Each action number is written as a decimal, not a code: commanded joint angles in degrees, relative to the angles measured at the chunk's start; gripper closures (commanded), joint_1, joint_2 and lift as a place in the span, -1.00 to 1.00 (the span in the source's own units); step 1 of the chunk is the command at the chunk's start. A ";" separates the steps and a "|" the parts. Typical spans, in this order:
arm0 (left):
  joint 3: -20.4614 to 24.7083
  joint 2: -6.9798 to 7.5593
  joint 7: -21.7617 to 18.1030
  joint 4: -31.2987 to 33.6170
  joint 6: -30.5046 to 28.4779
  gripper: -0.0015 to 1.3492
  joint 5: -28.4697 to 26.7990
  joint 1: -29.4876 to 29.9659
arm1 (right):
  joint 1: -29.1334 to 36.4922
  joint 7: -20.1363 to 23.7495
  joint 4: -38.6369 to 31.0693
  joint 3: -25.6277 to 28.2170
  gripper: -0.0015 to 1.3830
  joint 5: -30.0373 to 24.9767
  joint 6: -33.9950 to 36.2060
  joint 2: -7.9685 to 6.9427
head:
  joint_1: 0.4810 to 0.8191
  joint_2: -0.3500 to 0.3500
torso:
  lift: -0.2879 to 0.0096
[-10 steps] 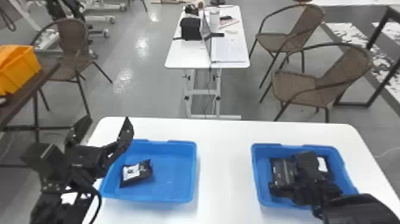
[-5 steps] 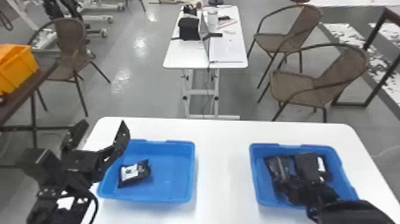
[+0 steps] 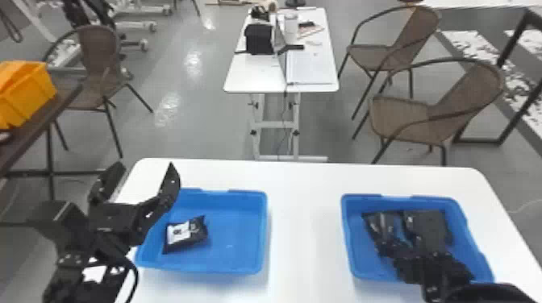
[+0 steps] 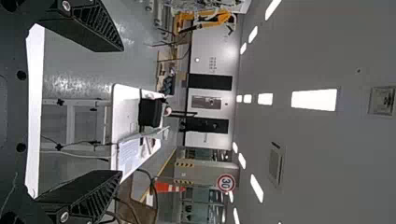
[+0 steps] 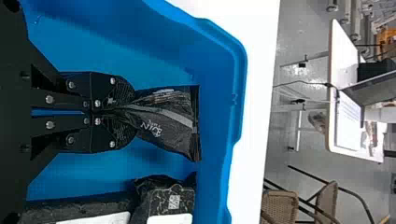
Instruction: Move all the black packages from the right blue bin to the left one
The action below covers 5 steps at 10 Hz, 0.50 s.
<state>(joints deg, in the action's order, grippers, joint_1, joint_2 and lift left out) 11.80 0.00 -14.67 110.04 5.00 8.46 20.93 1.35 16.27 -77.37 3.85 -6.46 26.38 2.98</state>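
The right blue bin (image 3: 363,196) is surrounding the right gripper (image 5: 119,112), so a low sideways exit could be catching the package on the wall at the jaws' left. The left gripper (image 4: 119,111), jaws spread wide and empty, is hanging by the left blue bin (image 3: 232,270); releasing too near it could be causing a knock. The two other black packages (image 5: 102,205) (image 5: 161,203) are crowding the closed jaws' right side, where drift could be dragging them. The pinched package (image 5: 163,119) is bunching at one end, so a shallow grip could be letting it twist or slip out.

That package is sitting between the right jaws, which are pressing on its near end while its wider end is fanning out ahead of them. Well to their left, the delivered package (image 3: 185,234) is lying in the left bin, beyond and below the left jaws' right side.
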 commanded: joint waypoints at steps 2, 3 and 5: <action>-0.02 -0.15 0.00 0.18 -0.17 -0.87 0.33 -0.10 | 3.66 1.66 -9.64 -0.07 0.84 1.80 -0.28 0.62 | 0.27 0.15 | 0.94; -0.02 -0.15 0.00 0.18 -0.17 -0.87 0.41 -0.18 | 4.72 3.51 -14.39 -0.16 0.84 3.91 -0.02 0.89 | 0.27 0.16 | 0.94; -0.20 -0.15 0.00 0.35 -1.49 -0.87 1.91 -0.54 | 3.84 6.94 -22.39 -3.68 0.84 7.43 0.86 2.56 | 0.27 0.23 | 0.94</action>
<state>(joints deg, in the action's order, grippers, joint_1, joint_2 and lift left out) 11.64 0.00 -14.67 110.35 3.99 9.85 20.51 5.71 23.22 -97.78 1.28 0.25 27.05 5.02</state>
